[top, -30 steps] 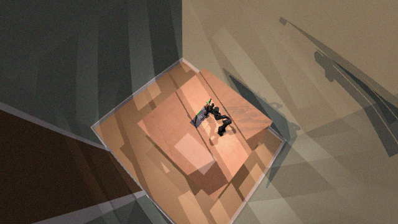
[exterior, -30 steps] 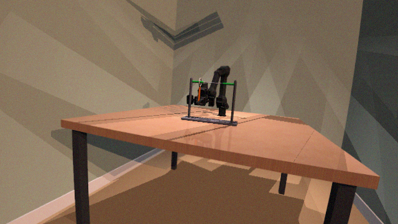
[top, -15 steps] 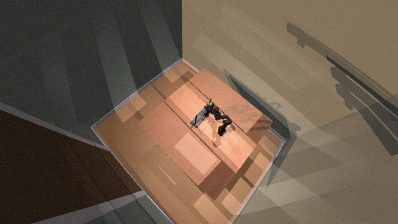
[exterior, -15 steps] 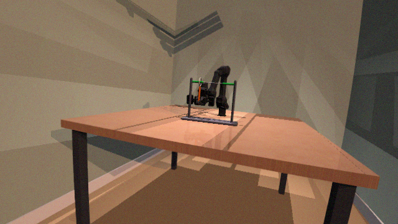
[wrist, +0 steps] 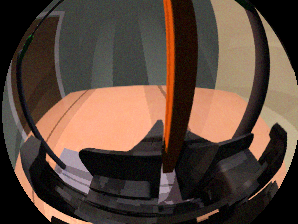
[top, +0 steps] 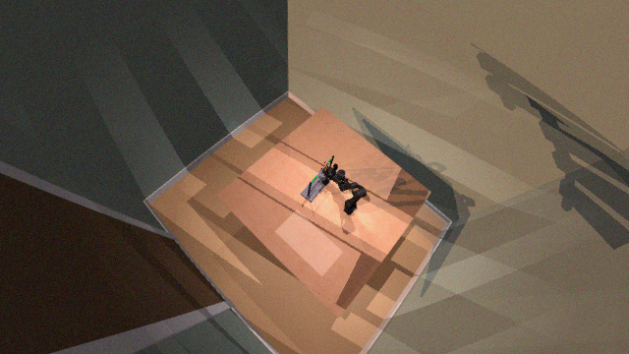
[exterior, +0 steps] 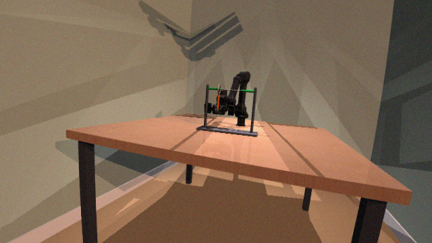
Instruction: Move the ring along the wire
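The orange handle [exterior: 218,101] [wrist: 171,75] hangs upright below its thin ring [exterior: 219,89]. In the exterior view the ring is around the wire at the inner end of the left green part [exterior: 212,88], near the left post [exterior: 206,108]; whether it touches the wire is too small to tell. The grey part [exterior: 228,90] runs from there to the right green part [exterior: 248,90] beside the right post [exterior: 253,111]. My gripper [exterior: 218,109] [wrist: 163,123] is shut on the lower end of the handle. The ring is out of sight in the wrist view.
The posts stand on a grey base [top: 314,191] [exterior: 250,133] on the wooden table [top: 275,167] [exterior: 287,155]. The arm [top: 352,197] [exterior: 244,75] reaches in from behind the frame in the exterior view. In the wrist view, one post [wrist: 262,65] rises at the right.
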You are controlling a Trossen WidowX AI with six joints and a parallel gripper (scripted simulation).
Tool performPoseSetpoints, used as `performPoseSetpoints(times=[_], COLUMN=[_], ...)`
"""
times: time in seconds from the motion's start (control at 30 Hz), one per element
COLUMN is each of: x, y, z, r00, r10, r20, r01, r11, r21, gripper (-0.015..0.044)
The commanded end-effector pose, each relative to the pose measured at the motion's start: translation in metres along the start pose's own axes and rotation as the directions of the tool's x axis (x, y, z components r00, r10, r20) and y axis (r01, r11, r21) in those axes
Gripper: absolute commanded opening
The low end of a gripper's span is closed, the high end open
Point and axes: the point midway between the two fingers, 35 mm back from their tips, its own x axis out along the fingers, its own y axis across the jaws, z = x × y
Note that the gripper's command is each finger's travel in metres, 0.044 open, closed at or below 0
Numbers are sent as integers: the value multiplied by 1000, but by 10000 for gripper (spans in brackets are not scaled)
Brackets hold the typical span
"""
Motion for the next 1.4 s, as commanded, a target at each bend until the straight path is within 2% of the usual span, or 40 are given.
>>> performPoseSetpoints(times=[0.0, 1.37], x=[0, 0], y=[4, 45], z=[1, 2], r00=[1000, 1000], r10=[-2, 3], r20=[2, 1], r01=[2, -3], r11=[1000, 1000], r21=[4, 10], gripper=[-150, -150])
